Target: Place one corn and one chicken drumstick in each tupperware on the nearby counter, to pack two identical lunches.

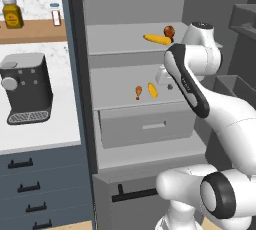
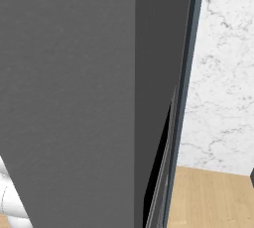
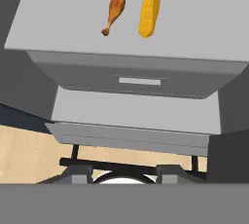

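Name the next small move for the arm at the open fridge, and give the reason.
Probably lower the hand toward the corn on the middle shelf. It lies beside a chicken drumstick, apart from it, with the hand looking down on both from above. Nothing appears to be in the gripper yet, so a pick comes first.

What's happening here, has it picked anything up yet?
Not yet. The arm reaches into the open fridge, above the lower shelf. There a chicken drumstick and a corn cob lie side by side, apart. Another corn and drumstick sit on the upper shelf. Nothing looks grasped.
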Robot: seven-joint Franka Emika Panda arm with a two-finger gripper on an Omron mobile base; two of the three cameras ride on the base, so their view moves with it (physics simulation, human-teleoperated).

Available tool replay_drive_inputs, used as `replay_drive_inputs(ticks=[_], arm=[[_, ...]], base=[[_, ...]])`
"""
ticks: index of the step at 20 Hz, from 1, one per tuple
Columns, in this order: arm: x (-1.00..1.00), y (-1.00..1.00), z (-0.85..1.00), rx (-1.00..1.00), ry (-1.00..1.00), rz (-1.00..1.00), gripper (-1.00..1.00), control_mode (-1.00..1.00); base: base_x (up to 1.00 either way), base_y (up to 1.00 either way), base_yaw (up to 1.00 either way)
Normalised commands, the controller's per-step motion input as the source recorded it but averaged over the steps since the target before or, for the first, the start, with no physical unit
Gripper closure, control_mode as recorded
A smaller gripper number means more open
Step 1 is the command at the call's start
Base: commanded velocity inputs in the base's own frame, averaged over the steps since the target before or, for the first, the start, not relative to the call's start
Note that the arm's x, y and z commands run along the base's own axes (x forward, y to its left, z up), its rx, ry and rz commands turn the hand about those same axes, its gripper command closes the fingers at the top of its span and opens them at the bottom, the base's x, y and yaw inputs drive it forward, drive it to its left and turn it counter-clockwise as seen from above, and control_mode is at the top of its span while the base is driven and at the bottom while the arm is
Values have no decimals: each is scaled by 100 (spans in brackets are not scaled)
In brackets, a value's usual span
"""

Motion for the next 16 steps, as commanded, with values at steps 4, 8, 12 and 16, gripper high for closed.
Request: replay_drive_inputs(ticks=[4, 8, 12, 16], arm=[[-6, -3, 13, -1, -14, 0, -100, -100], [0, 0, 58, 0, -37, 0, -100, -100], [0, -13, 79, 0, -33, 0, -100, -100], [18, -29, 75, -2, -31, 0, -100, -100]], base=[[0, 0, 0], [0, 0, 0], [0, 0, 0], [0, 0, 0]])
